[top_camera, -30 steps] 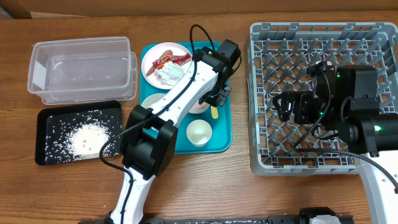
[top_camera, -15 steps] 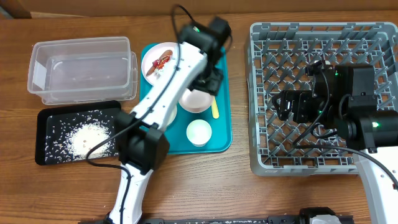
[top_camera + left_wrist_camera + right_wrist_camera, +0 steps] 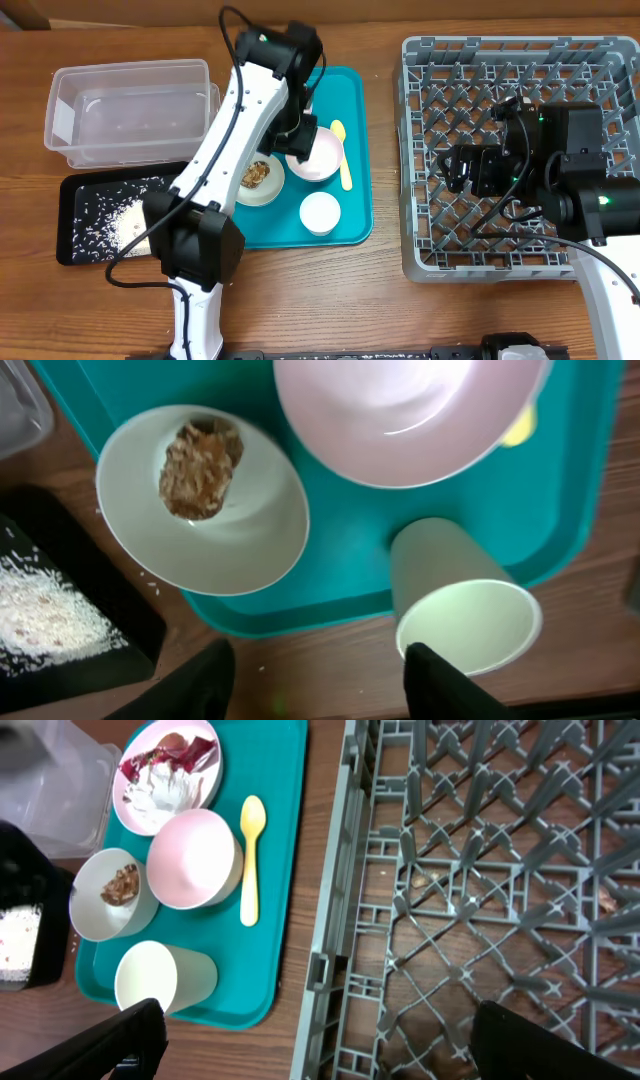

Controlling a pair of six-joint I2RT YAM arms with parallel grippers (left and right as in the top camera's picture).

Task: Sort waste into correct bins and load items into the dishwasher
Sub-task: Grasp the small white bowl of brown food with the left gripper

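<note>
Overhead and wrist views of the sorting bench point(image 3: 360, 300). The left pincer point(image 3: 315, 685) hangs over the middle of the teal tray point(image 3: 352, 95), its two fingers point(image 3: 195, 682) standing apart with nothing between them. The right pincer point(image 3: 330, 1040) is held above the grey dish rack point(image 3: 500, 90), its jaws spread wide and carrying nothing. The rack occupies the right side of the bench, and no dish shows in the part of its lattice that is visible. On the teal tray, the round plate point(image 3: 207, 782) sits at the far end, bearing the red wrapper point(image 3: 165, 755) and the crumpled white napkin point(image 3: 165, 792); in the overhead view the left arm hides this plate. Nearer on the tray stand a pink-tinted bowl point(image 3: 318, 163) and, to its left, a white bowl point(image 3: 262, 197) holding the brown lump point(image 3: 257, 172). The yellow spoon point(image 3: 342, 165) lies flat just right of the pink-tinted bowl. The white cup point(image 3: 320, 212) stands upright, mouth up, near the tray's front edge. Left of the teal tray, the clear tub point(image 3: 130, 70) sits at the far side. The black tray point(image 3: 90, 252) lies in front of it, carrying a heap of rice grains point(image 3: 130, 220) with loose grains scattered around.
</note>
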